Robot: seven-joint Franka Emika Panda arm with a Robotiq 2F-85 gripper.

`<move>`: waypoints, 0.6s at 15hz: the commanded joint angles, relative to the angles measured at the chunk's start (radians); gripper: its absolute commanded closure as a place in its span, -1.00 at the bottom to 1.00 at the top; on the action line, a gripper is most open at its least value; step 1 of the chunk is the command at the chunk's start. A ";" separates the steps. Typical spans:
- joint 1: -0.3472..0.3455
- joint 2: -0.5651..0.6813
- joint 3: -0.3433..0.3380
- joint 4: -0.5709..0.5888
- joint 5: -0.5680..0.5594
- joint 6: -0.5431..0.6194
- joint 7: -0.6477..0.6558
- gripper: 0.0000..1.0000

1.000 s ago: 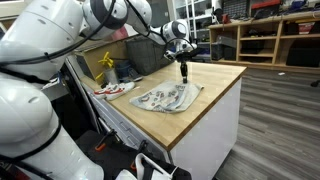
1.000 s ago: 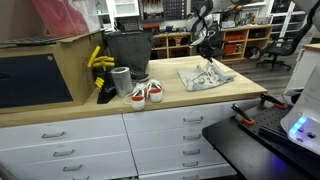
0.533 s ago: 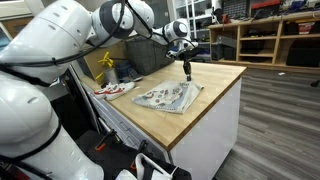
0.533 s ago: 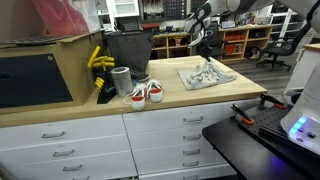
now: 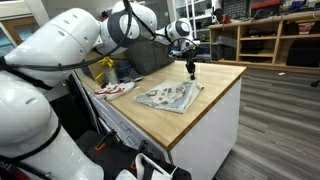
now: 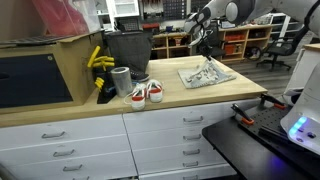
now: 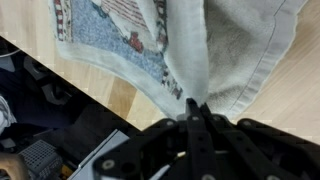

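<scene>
A patterned cloth (image 5: 168, 97) lies spread on the wooden countertop (image 5: 218, 88); in an exterior view the cloth (image 6: 207, 76) rises to a peak at one corner. My gripper (image 5: 191, 70) is shut on that corner, just above the counter near its far edge, and the same grip shows at the gripper (image 6: 205, 57) in an exterior view. In the wrist view the black fingers meet at the gripper (image 7: 193, 106), pinching a fold of the cloth (image 7: 120, 35), whose printed face and pale underside both show. The counter wood shows beside it.
A pair of red and white sneakers (image 6: 146, 93) sits near the counter's front edge, next to a grey cup (image 6: 121, 80), a black bin (image 6: 127, 48) and a yellow object (image 6: 97, 62). A large cardboard box (image 6: 40, 68) stands at the end. Shelves line the background.
My gripper has shifted slightly along the far side of the counter, drawing the pinched cloth corner with it. The jaws stayed shut.
</scene>
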 commanded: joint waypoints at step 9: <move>-0.031 0.158 -0.060 0.239 -0.012 -0.037 0.130 0.99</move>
